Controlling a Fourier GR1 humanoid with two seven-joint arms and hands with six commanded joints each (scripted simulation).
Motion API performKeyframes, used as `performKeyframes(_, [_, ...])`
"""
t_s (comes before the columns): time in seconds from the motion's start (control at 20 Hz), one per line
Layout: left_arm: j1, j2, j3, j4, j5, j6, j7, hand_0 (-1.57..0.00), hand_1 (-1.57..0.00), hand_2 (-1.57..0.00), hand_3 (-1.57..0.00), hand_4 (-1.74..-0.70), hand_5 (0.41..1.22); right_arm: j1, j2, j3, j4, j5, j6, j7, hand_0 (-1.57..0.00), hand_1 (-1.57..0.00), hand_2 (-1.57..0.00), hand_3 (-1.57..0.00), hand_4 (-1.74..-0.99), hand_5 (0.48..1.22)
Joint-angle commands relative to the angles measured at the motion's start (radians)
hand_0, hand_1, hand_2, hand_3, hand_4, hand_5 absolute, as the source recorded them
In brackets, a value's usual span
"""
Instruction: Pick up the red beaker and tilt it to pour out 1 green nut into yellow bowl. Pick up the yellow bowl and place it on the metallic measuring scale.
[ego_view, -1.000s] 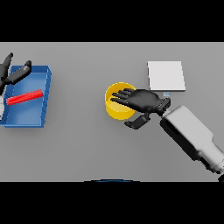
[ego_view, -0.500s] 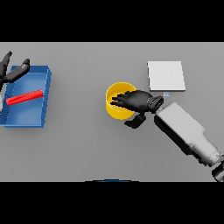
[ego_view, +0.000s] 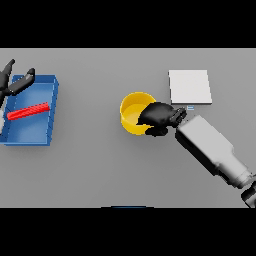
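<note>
So the right hand (ego_view: 159, 117) is at the yellow bowl (ego_view: 133, 114), draped over its right rim with fingers curled onto the edge; looks like a grasp closing on the bowl, though whether it is fully pinched I can't quite confirm. Bowl sits on the grey table (ego_view: 100, 170), not lifted as far as I can judge, just left of the scale (ego_view: 189, 86), which lies flat and bare, up and to the right.

Progress, judged: pouring step can't be confirmed, no green nut visible inside the bowl, the hand hides part of the interior. The red beaker (ego_view: 28, 111) lies on its side in the blue tray (ego_view: 52, 107) far left. Left to do: lift the bowl, carry it over, set it on the scale.

Left hand (ego_view: 15, 84) is at the tray's upper left corner, fingers spread, holding nothing.

Materials: bowl is round, smooth, glossy yellow with a thick wall; scale is a thin pale square plate, matte-metal look; tray is a rectangular shallow bin, plastic-looking; beaker shows as a slim red cylinder.
</note>
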Motion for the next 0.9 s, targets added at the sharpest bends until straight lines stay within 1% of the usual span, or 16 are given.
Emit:
performKeyframes(0.0, [0.000, -0.004, -0.005, 0.005, -0.006, 0.004, 0.005, 0.00, 0.00, 0.00, 0.00, -0.78, 0.712, 0.008, -0.010, -0.001, -0.022, -0.010, 0.021, 0.004, -1.28, -1.27, -1.19, -1.03, -1.637, 1.152])
performKeyframes(0.05, [-0.007, 0.003, 0.000, 0.010, 0.000, -0.009, -0.002, 0.00, 0.00, 0.00, 0.00, -0.78, 0.711, 0.000, -0.002, -0.002, -0.014, -0.013, 0.031, 0.016, -1.34, -1.33, -1.25, -1.07, -1.658, 1.166])
performKeyframes(0.1, [0.002, 0.007, 0.000, 0.001, 0.002, -0.010, -0.006, 0.00, 0.00, 0.00, 0.00, -0.78, 0.710, 0.009, -0.007, -0.002, -0.029, -0.020, 0.039, 0.028, -1.38, -1.38, -1.29, -1.11, -1.674, 1.177])
performKeyframes(0.15, [0.003, 0.007, 0.001, -0.002, 0.002, -0.009, -0.007, 0.00, 0.00, 0.00, 0.00, -0.78, 0.710, -0.004, -0.005, -0.004, -0.022, -0.024, 0.048, 0.025, -1.42, -1.41, -1.32, -1.13, -1.688, 1.186])
performKeyframes(0.25, [0.013, -0.001, -0.001, -0.024, 0.009, -0.003, -0.005, 0.00, 0.00, 0.00, 0.00, -0.79, 0.707, -0.004, -0.020, -0.006, -0.024, -0.031, 0.050, 0.002, -1.48, -1.47, -1.35, -1.19, -1.707, 1.198])
performKeyframes(0.3, [0.014, 0.004, 0.001, -0.023, 0.011, -0.007, 0.002, 0.00, 0.00, 0.00, 0.00, -0.79, 0.704, -0.010, -0.018, -0.008, -0.029, -0.030, 0.041, 0.007, -1.49, -1.49, -1.36, -1.20, -1.714, 1.203])
performKeyframes(0.35, [0.011, 0.005, -0.002, -0.021, 0.004, -0.005, 0.008, 0.00, 0.00, 0.00, 0.00, -0.78, 0.703, -0.012, -0.022, -0.013, -0.041, -0.039, 0.048, 0.004, -1.51, -1.51, -1.39, -1.20, -1.719, 1.207])
performKeyframes(0.4, [0.014, 0.007, -0.003, -0.023, 0.004, -0.007, 0.004, 0.00, 0.00, 0.00, 0.00, -0.78, 0.704, -0.007, -0.030, -0.019, -0.073, -0.049, 0.063, 0.016, -1.52, -1.52, -1.41, -1.18, -1.724, 1.209])
performKeyframes(0.45, [0.019, 0.009, -0.004, -0.032, 0.004, -0.007, 0.008, 0.00, 0.00, 0.00, 0.00, -0.77, 0.706, -0.007, -0.053, -0.028, -0.098, -0.060, 0.079, 0.003, -1.53, -1.53, -1.44, -1.17, -1.727, 1.212])
performKeyframes(0.5, [0.019, 0.008, -0.005, -0.028, 0.003, -0.007, -0.001, 0.00, 0.00, 0.00, 0.00, -0.77, 0.706, -0.013, -0.059, -0.037, -0.108, -0.063, 0.089, 0.023, -1.54, -1.54, -1.45, -1.17, -1.730, 1.214])
performKeyframes(0.55, [0.014, 0.013, -0.006, -0.026, 0.000, -0.010, 0.001, 0.00, 0.00, 0.00, 0.00, -0.77, 0.707, -0.010, -0.065, -0.046, -0.139, -0.076, 0.114, 0.051, -1.55, -1.54, -1.46, -1.16, -1.732, 1.215])
performKeyframes(0.6, [0.019, 0.015, -0.005, -0.033, 0.001, -0.009, -0.001, 0.00, 0.00, 0.00, 0.00, -0.77, 0.705, -0.006, -0.074, -0.052, -0.168, -0.085, 0.135, 0.065, -1.55, -1.55, -1.48, -1.16, -1.734, 1.216])
performKeyframes(0.65, [0.014, 0.004, -0.006, -0.037, 0.007, -0.008, 0.001, 0.00, 0.00, 0.00, 0.00, -0.78, 0.702, -0.017, -0.086, -0.062, -0.180, -0.086, 0.143, 0.072, -1.55, -1.55, -1.49, -1.15, -1.735, 1.217])
performKeyframes(0.7, [0.009, 0.006, -0.001, -0.027, 0.009, -0.010, -0.003, 0.00, 0.00, 0.00, 0.00, -0.78, 0.702, -0.021, -0.106, -0.074, -0.188, -0.089, 0.145, 0.077, -1.56, -1.56, -1.45, -1.20, -1.736, 1.218])
performKeyframes(0.75, [0.006, 0.010, 0.006, -0.021, 0.017, -0.016, 0.000, 0.00, 0.00, 0.00, 0.00, -0.78, 0.702, -0.019, -0.114, -0.080, -0.200, -0.084, 0.143, 0.107, -1.56, -1.56, -1.43, -1.22, -1.737, 1.219])
performKeyframes(0.85, [-0.002, 0.004, 0.011, -0.021, 0.029, -0.020, 0.009, 0.00, 0.00, 0.00, 0.00, -0.79, 0.702, -0.011, -0.114, -0.082, -0.233, -0.088, 0.152, 0.138, -1.56, -1.56, -1.47, -1.19, -1.739, 1.219])
